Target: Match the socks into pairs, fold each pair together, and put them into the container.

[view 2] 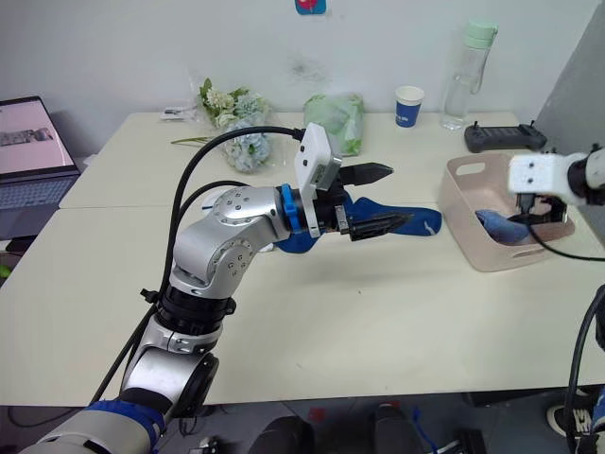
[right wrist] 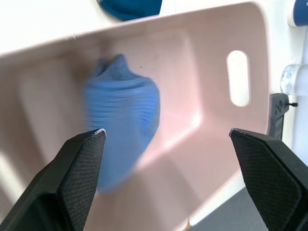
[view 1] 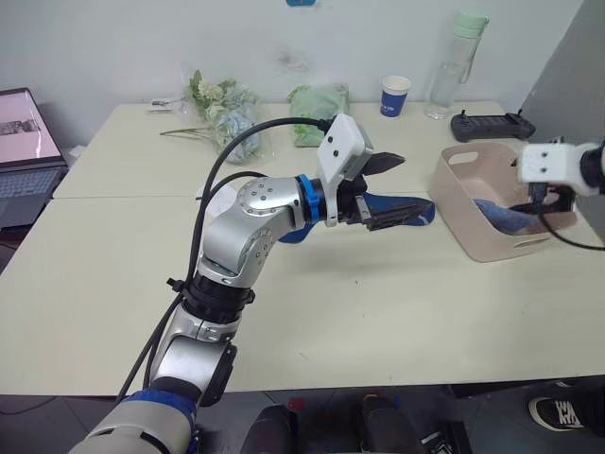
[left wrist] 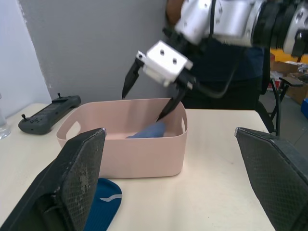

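The pale pink container (view 1: 482, 213) stands on the right side of the table (view 1: 378, 312), and a folded light blue sock bundle (right wrist: 122, 125) lies inside it on the bottom. The right end effector (left wrist: 147, 94) hangs just above the container's open top with its fingers spread wide and empty, one fingertip (left wrist: 166, 109) close over the bundle. The left end effector (view 2: 373, 200) hovers above the middle of the table, also wide open and holding nothing. Under and just beyond it a dark navy sock (view 2: 416, 223) lies flat on the table, its toe pointing right toward the container, near it but apart. Along the far edge sit a pale green bag (view 1: 317, 101), a blue-and-white paper cup (view 1: 396, 96), a clear bottle (view 1: 454, 66) and a black controller (view 1: 492, 125). A laptop (view 1: 24, 156) stands at the far left.
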Controlling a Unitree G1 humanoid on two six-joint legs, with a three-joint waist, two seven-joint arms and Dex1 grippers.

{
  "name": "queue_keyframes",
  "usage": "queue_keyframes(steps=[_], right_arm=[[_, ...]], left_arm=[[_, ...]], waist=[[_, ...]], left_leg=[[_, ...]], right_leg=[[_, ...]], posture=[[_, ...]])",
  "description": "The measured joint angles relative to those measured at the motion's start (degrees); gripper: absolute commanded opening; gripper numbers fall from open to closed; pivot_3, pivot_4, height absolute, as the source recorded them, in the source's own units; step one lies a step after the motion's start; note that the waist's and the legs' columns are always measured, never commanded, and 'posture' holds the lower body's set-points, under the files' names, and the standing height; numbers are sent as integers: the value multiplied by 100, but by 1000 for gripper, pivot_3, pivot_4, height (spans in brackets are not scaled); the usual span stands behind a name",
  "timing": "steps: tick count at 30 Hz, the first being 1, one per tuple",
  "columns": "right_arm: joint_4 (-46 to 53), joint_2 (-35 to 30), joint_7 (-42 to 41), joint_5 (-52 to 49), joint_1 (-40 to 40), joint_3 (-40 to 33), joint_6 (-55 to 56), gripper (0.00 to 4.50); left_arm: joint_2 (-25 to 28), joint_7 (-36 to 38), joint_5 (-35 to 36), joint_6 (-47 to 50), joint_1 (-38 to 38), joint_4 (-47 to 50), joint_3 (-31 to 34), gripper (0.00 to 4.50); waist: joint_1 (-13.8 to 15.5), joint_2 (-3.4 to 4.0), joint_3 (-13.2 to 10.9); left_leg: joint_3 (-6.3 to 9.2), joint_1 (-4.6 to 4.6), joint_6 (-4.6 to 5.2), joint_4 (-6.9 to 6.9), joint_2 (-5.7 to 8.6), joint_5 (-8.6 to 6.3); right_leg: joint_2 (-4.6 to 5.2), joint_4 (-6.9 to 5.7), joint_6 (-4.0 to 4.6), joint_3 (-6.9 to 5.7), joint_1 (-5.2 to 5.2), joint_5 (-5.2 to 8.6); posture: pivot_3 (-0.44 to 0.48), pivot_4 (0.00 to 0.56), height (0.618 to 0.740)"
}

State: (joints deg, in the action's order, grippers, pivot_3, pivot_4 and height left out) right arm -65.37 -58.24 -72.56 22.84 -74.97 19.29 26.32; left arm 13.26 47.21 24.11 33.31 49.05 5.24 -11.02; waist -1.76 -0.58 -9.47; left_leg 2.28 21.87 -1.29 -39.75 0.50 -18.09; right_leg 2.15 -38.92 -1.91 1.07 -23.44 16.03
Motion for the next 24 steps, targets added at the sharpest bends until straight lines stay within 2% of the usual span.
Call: queue_keyframes(steps=[4,8,12,20,21,24], right_arm=[[41,2,-176,7,-186,-33,-293,4485],[-134,147,432,56,-185,-53,-313,4485],[-309,248,934,106,-17,-42,-239,3224],[-718,778,1925,637,651,323,-72,244],[-759,814,2022,692,669,346,-74,30],[-858,887,2214,745,681,346,-95,30]], left_arm=[[-14,50,-2,-5,-2,-1,-2,4500],[-76,83,-14,-33,-1,-27,-6,4500],[-103,84,-39,-70,-1,-30,-62,4500],[-86,65,-47,1,-68,148,-110,4500],[-79,58,-48,15,-84,154,-110,4500],[-65,10,-48,80,-117,168,-112,4500]], waist=[[11,0,0],[10,0,0],[12,0,0],[0,1,0],[1,1,0],[1,1,1]], left_leg=[[1,1,0,-1,1,0],[-1,1,0,-1,2,0],[0,2,0,-1,2,0],[-4,1,-1,-4,1,0],[-4,1,-1,-4,1,1],[-3,1,-1,-6,1,1]], right_leg=[[1,1,0,0,1,0],[3,0,0,1,1,0],[3,1,0,0,1,0],[3,-4,0,3,-1,0],[3,-4,1,3,-1,0],[3,-3,1,2,0,0]], posture=[[0,150,740],[0,150,740],[0,150,740],[0,150,740],[0,150,740],[0,150,740]])
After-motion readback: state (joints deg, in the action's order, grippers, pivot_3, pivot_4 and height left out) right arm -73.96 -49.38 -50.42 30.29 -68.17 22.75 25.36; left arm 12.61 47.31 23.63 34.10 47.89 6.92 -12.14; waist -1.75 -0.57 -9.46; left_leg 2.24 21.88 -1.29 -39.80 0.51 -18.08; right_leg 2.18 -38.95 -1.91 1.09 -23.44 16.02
